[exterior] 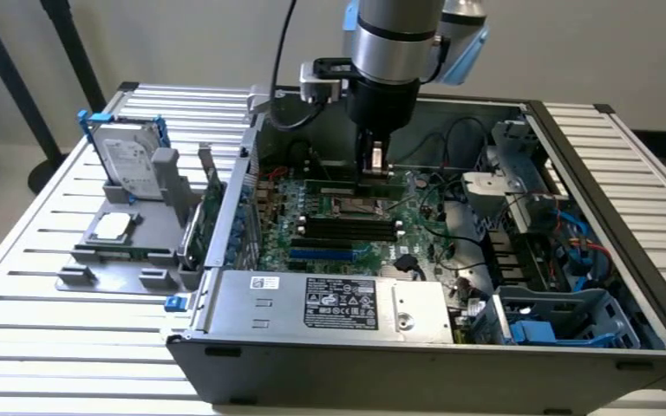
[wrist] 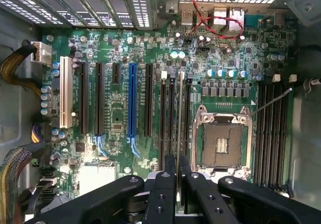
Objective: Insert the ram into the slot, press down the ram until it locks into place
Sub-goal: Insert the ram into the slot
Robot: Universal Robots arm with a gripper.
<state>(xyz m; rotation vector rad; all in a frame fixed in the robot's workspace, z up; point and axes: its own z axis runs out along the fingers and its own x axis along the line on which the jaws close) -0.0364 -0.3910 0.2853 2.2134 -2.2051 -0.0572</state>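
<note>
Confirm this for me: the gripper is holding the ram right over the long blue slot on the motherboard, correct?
Not quite. The wrist view shows the gripper holding the ram edge-on over the black slots beside the processor socket; the blue slot lies apart from it.

**Ram in line with slot; seating not confirmed**

The ram (wrist: 179, 126) is a long, thin green stick standing on its long edge, seen edge-on in the wrist view. It runs directly along the slot (wrist: 180, 81), a narrow black socket in a bank of parallel ones. Whether it is locked cannot be told.
</note>
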